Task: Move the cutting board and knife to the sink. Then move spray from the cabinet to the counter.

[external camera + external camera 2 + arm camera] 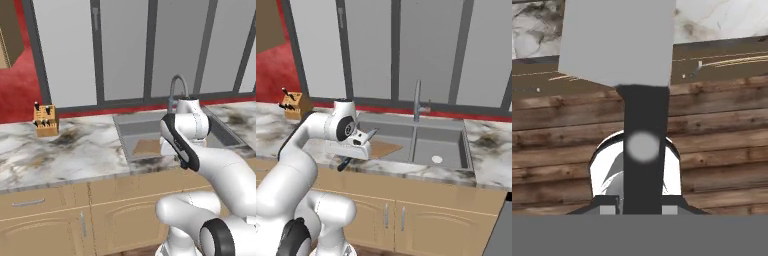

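Two fingers of my gripper (643, 207) are clamped on the knife (643, 130) by its black handle, holding it at the counter's front edge beside the sink (438, 135), where the cutting board (383, 148) already lies. Feels stiff, blade-heavy and slick, so the handle's the right place to grip.

The grey rectangular metal sink (438, 145) has two basins: the left one holds a flat light-wood cutting board (383, 148), the right one lies bare around its drain. The curved chrome faucet (417, 102) rises behind the divider between them. On the white-grey marble-look counter (75, 150), a broad stretch lies open between the sink and the tan wooden knife block (45, 120) standing well off to the left.
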